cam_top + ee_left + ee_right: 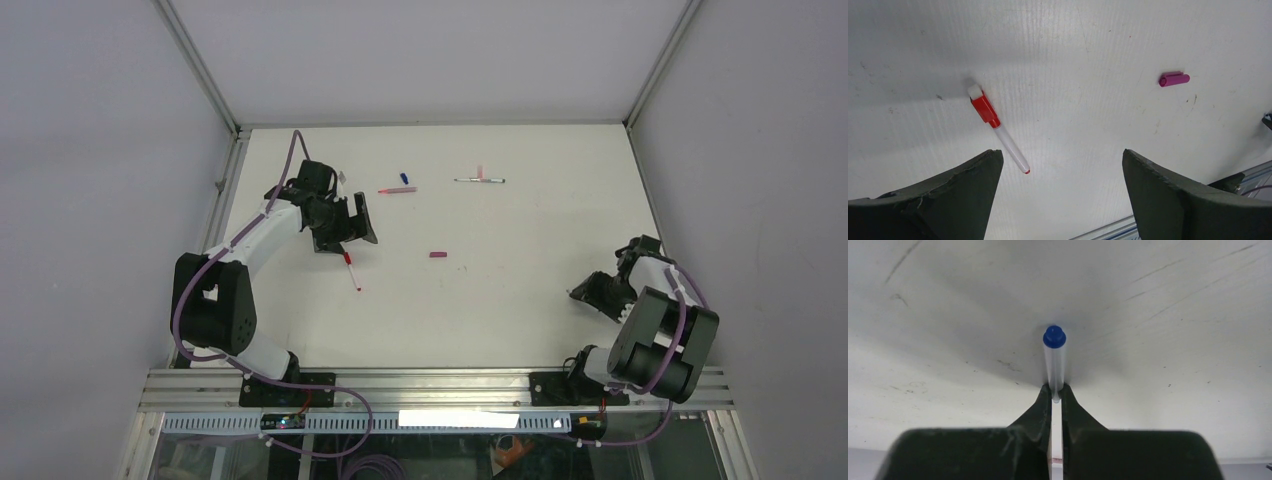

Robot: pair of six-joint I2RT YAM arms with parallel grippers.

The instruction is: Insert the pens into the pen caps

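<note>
My right pincer (1056, 392) is clenched on the blue-tipped pen (1054, 360) — barrel jutting past its fingertips. My left pincer (1063, 165) gapes wide — red pen (998, 127) lying loose before its left finger.

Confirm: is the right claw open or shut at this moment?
Shut on the blue-ended pen: the right claw pinches its whitish barrel, with the blue end poking out beyond the tips.

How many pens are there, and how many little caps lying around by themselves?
Pens: 4 (red pen, pink pen, pale pen, blue-ended pen in the right gripper)
Loose caps: 3 (blue cap, magenta cap, faint pink cap)
Total: 7
</note>
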